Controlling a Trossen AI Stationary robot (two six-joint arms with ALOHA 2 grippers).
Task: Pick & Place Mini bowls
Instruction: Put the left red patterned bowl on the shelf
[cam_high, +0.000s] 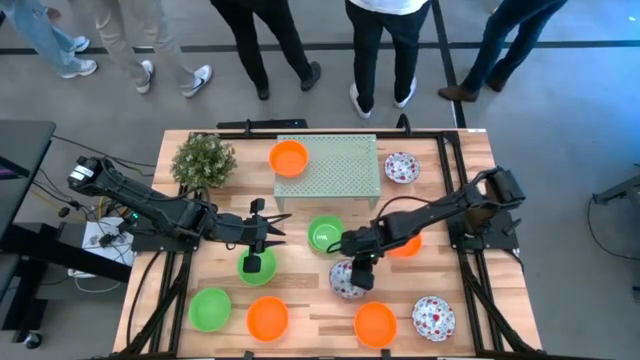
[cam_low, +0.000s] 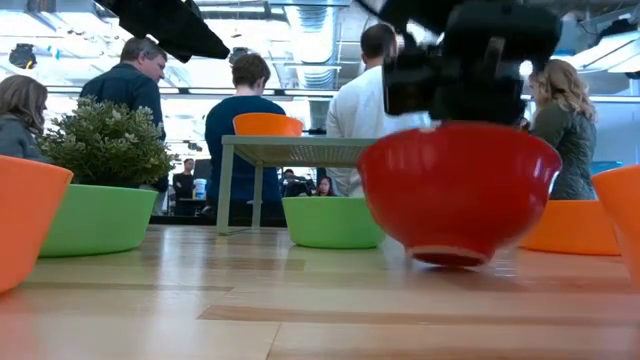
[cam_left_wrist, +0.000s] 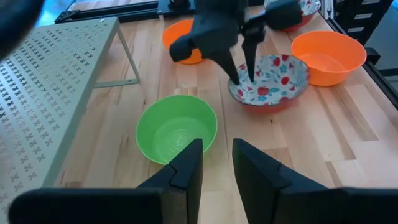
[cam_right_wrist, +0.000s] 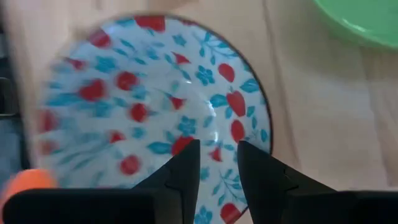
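Note:
Several mini bowls stand on the wooden table. My right gripper (cam_high: 356, 268) is partly open and points down over a floral bowl (cam_high: 347, 282), red on the outside (cam_low: 460, 190), whose foot rests on the table. Its fingertips (cam_left_wrist: 241, 79) reach inside the rim (cam_right_wrist: 266, 124). My left gripper (cam_left_wrist: 217, 163) is partly open and slants down, over a green bowl (cam_high: 258, 266). It points at another green bowl (cam_left_wrist: 176, 127) toward the table's right. An orange bowl (cam_high: 288, 157) sits on the mesh rack (cam_high: 340, 170). My right gripper comes at the floral bowl from above, both fingers (cam_right_wrist: 186, 163) over its inside near the rim. Whether the tips touch the bowl I cannot tell. The bowl's foot (cam_low: 455, 258) is on the table.
More bowls stand along the near edge: green (cam_high: 210, 308), orange (cam_high: 267, 317), orange (cam_high: 375, 323), floral (cam_high: 433, 317). An orange bowl (cam_high: 407, 245) lies under my right arm, and a floral one (cam_high: 401, 167) is beside the rack. A potted plant (cam_high: 203, 158) is at the far left. People stand beyond the far edge.

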